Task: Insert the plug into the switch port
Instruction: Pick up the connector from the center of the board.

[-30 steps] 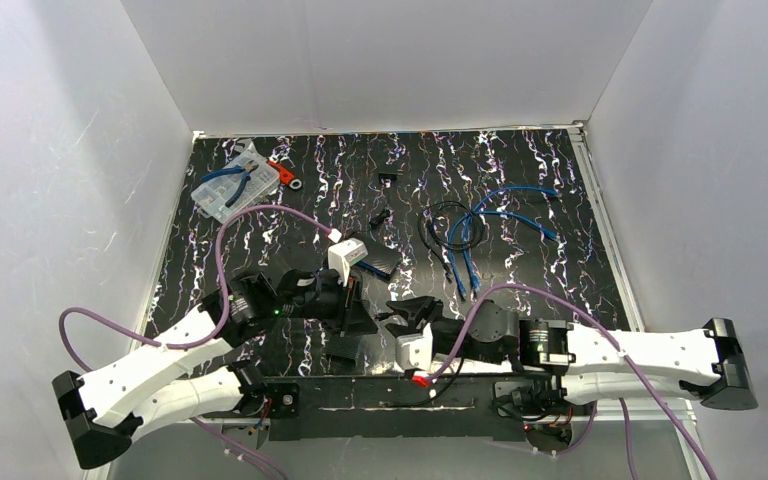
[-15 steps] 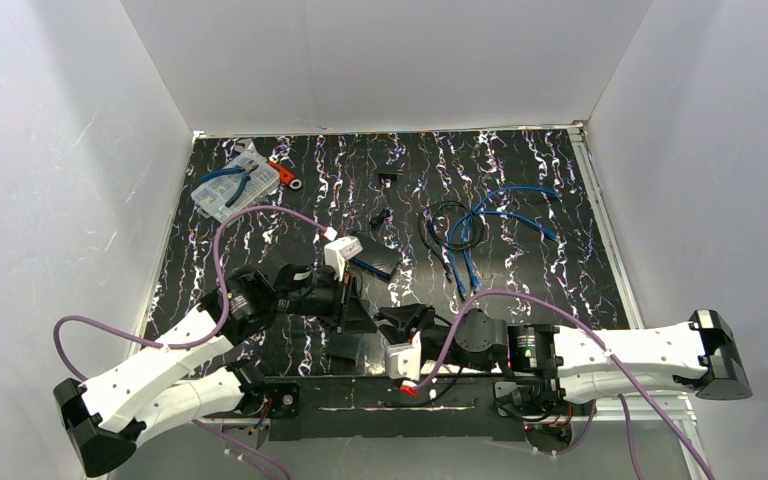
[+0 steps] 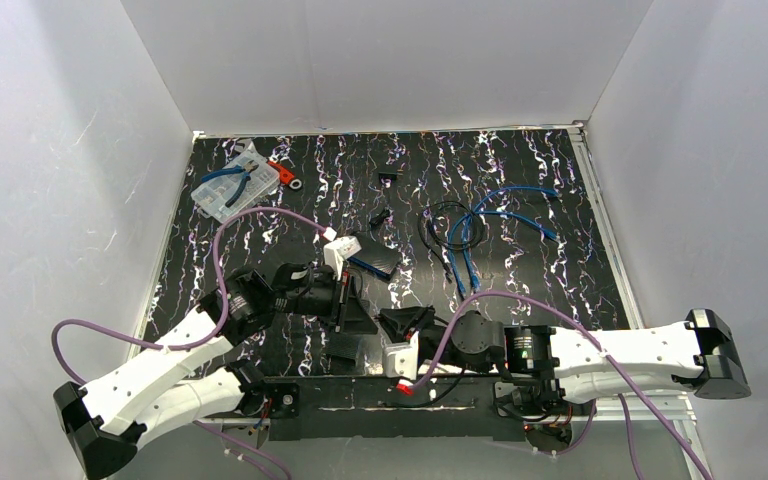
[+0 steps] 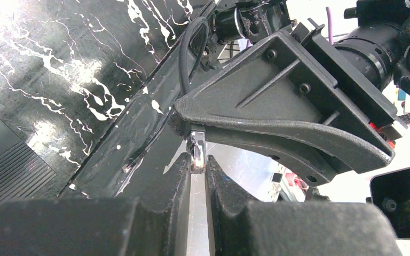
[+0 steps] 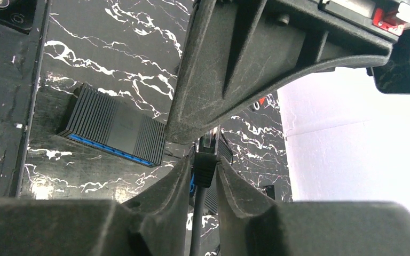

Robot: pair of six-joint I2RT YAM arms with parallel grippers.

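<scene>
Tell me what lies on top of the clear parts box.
Blue-handled pliers lie across the clear parts box; whatever its compartments hold under them is covered or too small to tell.

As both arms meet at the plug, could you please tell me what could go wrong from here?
The left pincer pinches the plug by its clear tip while the right pincer flanks its black boot; an uneven squeeze could twist or drop it. Their fingers sit crowded and may collide. The switch looks unsecured, so it might slide at insertion.

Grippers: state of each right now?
Left gripper: closed, pinching the plug tip.
Right gripper: closing around the same plug's black boot.
</scene>
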